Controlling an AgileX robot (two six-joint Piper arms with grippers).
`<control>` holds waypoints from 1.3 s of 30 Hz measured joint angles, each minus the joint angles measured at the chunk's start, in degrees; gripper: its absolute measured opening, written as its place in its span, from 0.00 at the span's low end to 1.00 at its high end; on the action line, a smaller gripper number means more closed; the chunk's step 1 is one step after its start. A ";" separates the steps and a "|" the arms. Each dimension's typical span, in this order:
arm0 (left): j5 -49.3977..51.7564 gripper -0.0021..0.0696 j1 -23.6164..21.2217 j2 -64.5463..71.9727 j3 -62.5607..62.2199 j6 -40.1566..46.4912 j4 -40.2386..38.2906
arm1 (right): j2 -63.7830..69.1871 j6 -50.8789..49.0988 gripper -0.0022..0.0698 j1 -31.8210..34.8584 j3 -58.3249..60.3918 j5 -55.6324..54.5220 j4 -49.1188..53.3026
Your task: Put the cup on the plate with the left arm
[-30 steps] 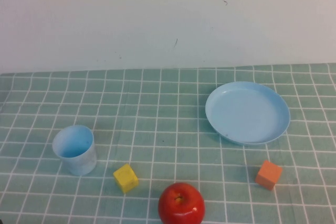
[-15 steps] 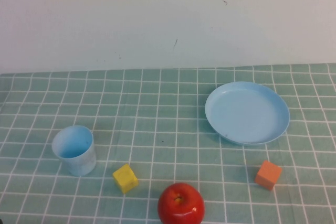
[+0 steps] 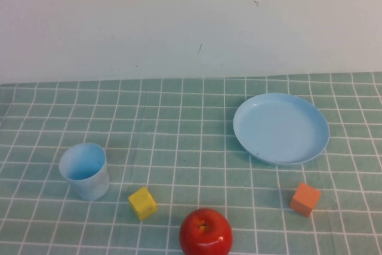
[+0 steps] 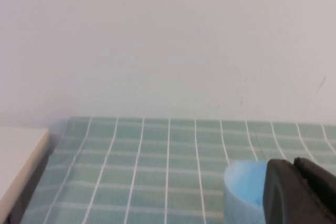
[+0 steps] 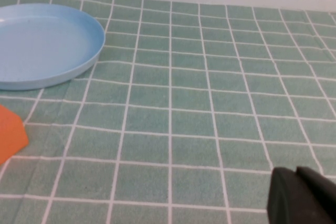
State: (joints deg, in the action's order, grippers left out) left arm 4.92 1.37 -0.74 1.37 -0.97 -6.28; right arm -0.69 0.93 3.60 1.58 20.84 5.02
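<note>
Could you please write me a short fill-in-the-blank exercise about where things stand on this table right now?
1. The cup stands upright on the checked cloth, on the robot's ____ side.
2. The plate holds ____.
3. The left gripper, shut, shows in its wrist view just in front of the ____.
4. Between the yellow cube and the orange cube sits a red ____.

The right gripper appears shut, low over the cloth.

Missing words: left; nothing; cup; apple

Apple (image 3: 206, 232): red, upright, at the near table edge.
Yellow cube (image 3: 142, 202): just left of the apple.
Orange cube (image 3: 305, 199): well right of the apple.
Tablecloth (image 3: 191, 123): green, white grid.
</note>
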 joint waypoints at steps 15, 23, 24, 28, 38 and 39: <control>-34.84 0.03 0.00 0.00 0.00 0.43 -0.43 | 0.00 0.00 0.03 0.00 0.00 0.00 0.00; -34.97 0.03 0.00 0.00 -0.28 -5.43 -0.37 | 0.00 0.00 0.03 0.00 0.00 0.00 0.00; -31.30 0.03 0.00 0.00 -1.37 -5.74 0.12 | 0.00 0.00 0.03 0.00 0.00 0.00 0.00; -13.27 0.03 0.00 0.28 -11.65 -6.19 0.91 | 0.00 0.00 0.03 0.00 0.00 0.00 0.00; 16.79 0.02 0.00 23.07 -45.38 -6.56 2.29 | 0.00 0.00 0.03 0.00 0.00 0.00 0.00; 17.92 0.03 0.00 25.92 -47.99 -6.56 2.29 | 0.00 0.00 0.03 0.00 0.00 0.00 0.00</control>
State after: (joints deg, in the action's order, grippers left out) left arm 22.84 1.37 25.17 -46.62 -7.53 -4.00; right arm -0.69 0.93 3.60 1.58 20.84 5.02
